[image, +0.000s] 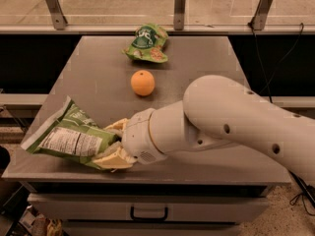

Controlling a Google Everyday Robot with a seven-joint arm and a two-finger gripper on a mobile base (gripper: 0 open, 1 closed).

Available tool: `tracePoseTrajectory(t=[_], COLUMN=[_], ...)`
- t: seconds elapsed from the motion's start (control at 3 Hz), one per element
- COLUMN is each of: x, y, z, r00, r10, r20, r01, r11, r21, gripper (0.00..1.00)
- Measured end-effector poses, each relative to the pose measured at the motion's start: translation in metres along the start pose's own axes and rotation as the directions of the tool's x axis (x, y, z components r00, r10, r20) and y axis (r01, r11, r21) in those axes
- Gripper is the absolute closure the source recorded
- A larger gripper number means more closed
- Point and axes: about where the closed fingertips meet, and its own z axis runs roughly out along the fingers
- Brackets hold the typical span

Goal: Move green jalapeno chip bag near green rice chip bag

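My cream two-finger gripper (111, 144), at the lower left of the frame, clamps the right edge of the large flat light-green jalapeno chip bag (68, 138).

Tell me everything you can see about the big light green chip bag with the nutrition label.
The green jalapeno chip bag is a large, flat, crinkly light-green packet lying back side up, showing a white nutrition label and pale edges. It lies at the front-left corner of the table, its left end close to the table's edge. The gripper clamps the bag's right end between its two tan fingers.
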Motion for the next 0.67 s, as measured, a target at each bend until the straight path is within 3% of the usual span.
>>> tracePoseTrajectory(t=[0.67], x=[-0.0041], y=[-0.0058], z=[-0.0074], r00=[1.0], r10=[-0.002], r20=[-0.004], r01=[0.002], r11=[0.9997], r21=[0.026], gripper=[1.0])
